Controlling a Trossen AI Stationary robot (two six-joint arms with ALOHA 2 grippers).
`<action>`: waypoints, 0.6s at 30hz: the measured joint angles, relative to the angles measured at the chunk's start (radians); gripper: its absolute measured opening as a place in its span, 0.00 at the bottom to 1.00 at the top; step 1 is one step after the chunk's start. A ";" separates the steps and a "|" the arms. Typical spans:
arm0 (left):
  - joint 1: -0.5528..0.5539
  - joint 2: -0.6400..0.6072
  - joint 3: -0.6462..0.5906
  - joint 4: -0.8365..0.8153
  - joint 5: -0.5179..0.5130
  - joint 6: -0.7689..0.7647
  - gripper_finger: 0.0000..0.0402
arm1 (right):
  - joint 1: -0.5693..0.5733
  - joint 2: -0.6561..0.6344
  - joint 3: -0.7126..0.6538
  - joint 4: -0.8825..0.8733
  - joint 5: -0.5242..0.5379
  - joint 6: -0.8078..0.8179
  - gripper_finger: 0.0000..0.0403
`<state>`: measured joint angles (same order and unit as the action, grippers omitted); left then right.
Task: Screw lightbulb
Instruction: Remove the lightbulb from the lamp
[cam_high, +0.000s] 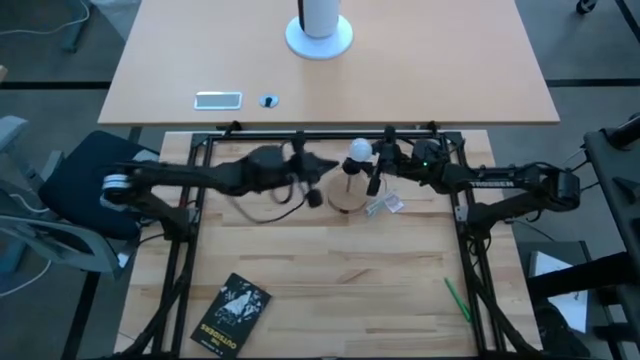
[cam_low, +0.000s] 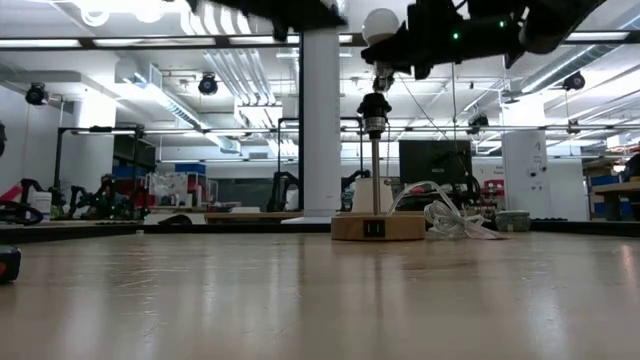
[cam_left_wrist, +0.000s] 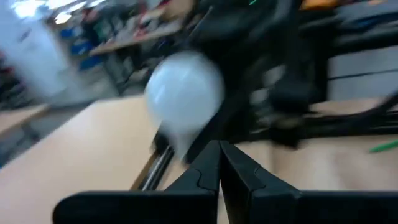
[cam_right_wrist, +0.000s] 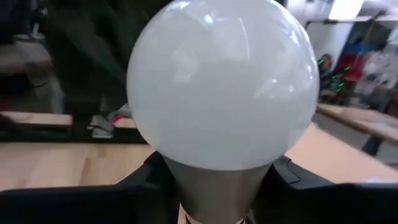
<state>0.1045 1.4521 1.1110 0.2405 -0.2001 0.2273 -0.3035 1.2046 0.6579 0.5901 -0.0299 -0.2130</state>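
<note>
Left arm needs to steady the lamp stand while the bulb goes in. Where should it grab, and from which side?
Grip the thin upright post below the socket, coming in level from the left arm's side. The right gripper holds the bulb above, so the top is taken; the round wooden base looks too wide.

Right gripper (cam_high: 368, 160) holds lightbulb (cam_high: 359, 151) above round wooden stand (cam_high: 347, 196). Left gripper (cam_high: 312, 166) just beside stand. Book (cam_high: 231, 313) near front edge, green pen (cam_high: 457, 299) at right.

Two dark arms (cam_high: 200, 178), green LED.
</note>
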 joint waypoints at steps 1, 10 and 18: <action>-0.029 -0.036 -0.005 -0.019 -0.001 0.007 0.00 | 0.009 -0.006 0.019 -0.058 -0.007 0.013 0.31; -0.309 -0.308 -0.151 -0.041 -0.314 0.024 0.00 | 0.133 0.095 0.158 -0.372 -0.023 0.094 0.31; -0.392 -0.476 -0.348 -0.018 -0.386 -0.093 0.00 | 0.155 0.266 0.290 -0.580 0.015 0.047 0.31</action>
<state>-0.2878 0.9762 0.7631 0.2229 -0.5860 0.1338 -0.1482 1.4703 0.9477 0.0098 -0.0149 -0.1659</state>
